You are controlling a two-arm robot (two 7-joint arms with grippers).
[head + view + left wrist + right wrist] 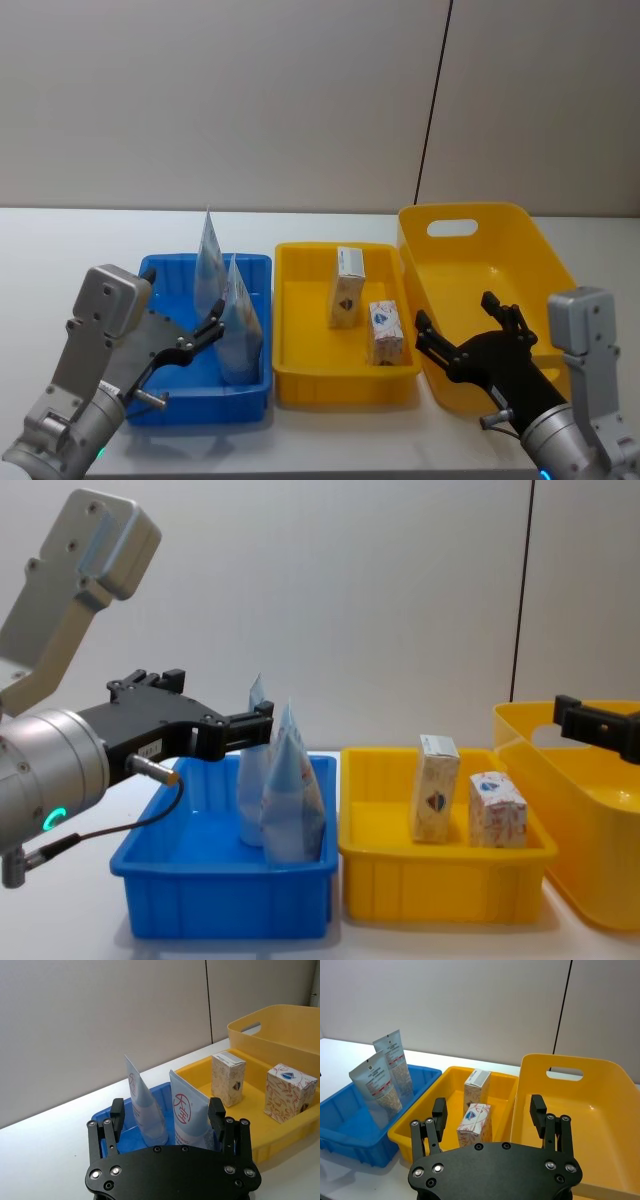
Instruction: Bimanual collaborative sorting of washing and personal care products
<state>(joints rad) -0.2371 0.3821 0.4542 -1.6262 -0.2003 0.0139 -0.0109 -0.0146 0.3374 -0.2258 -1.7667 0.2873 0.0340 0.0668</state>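
At the lower left of the head view, the left gripper [212, 330] hangs over the blue bin [200, 405], its jaws spread and grasping nothing, its tips close to the two pouches. The taller pouch [208, 258] and the shorter pouch [241, 322] stand upright together at the right side of that bin. In the small yellow tray [340, 388] at the middle of the frame, two boxes stand apart: the far box [347, 287] and the near box [385, 333]. At the lower right, the right gripper [455, 312] hovers released and empty over the front of the large yellow bin [520, 250]. All three containers sit on the white table [60, 250].
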